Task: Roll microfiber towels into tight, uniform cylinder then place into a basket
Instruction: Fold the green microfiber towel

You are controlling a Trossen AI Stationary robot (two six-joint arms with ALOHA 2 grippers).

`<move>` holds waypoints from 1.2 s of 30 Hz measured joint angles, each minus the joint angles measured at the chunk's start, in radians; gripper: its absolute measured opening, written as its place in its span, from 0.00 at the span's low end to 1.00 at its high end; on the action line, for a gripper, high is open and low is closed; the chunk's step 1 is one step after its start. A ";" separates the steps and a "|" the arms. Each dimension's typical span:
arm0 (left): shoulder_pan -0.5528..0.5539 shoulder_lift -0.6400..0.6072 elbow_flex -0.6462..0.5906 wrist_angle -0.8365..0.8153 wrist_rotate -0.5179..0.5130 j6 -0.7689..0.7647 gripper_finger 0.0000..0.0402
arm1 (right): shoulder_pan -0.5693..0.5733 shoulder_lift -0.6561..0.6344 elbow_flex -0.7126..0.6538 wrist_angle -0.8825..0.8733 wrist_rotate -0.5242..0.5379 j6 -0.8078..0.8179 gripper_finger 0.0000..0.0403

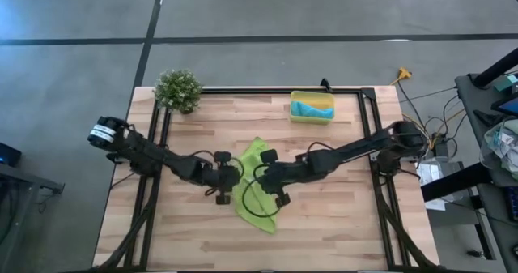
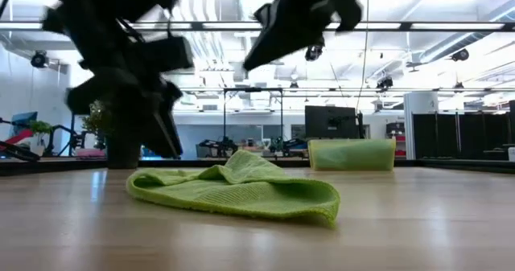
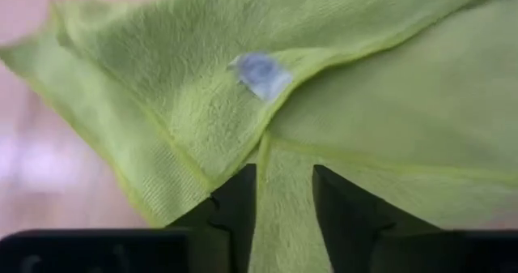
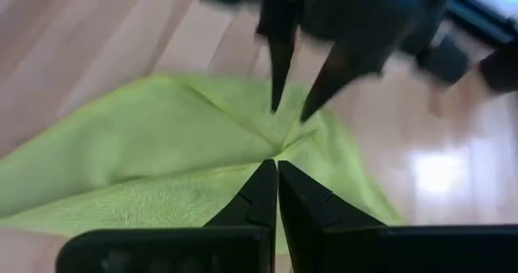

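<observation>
Green towel: the soft lime-green microfiber towel [image 1: 256, 185] is lying in the middle of the light wooden table [image 1: 340, 224], loosely folded over itself and flat rather than rolled, with both arms meeting over it, likely so each can work one side of the fold.
White tag: a small white tag [image 3: 259, 73] is showing on a folded-over flap of the cloth, near the left arm's fingers.
Blue towel: a turquoise-blue towel [image 1: 312, 108] is already sitting inside the small shallow bright-yellow plastic basket [image 1: 295, 113] at the far edge of the table, well apart from the green one.
Left gripper: the left gripper [image 3: 285, 200] is reaching in over the towel; its two dark fingers are standing slightly apart with a ridge of green cloth running between them, so it is open above the cloth, holding nothing.
Right gripper: the right gripper [image 4: 275, 194] is pointing at the meeting creases of the towel, fingers pressed fully together, tips above the cloth and gripping nothing.
Potted plant: a small green potted plant [image 1: 178, 89] is standing at the far left corner, out of the way.
</observation>
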 joint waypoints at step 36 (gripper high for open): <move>0.200 0.123 0.091 0.003 0.288 0.053 0.51 | -0.022 -0.473 -0.508 0.226 0.014 -0.018 0.02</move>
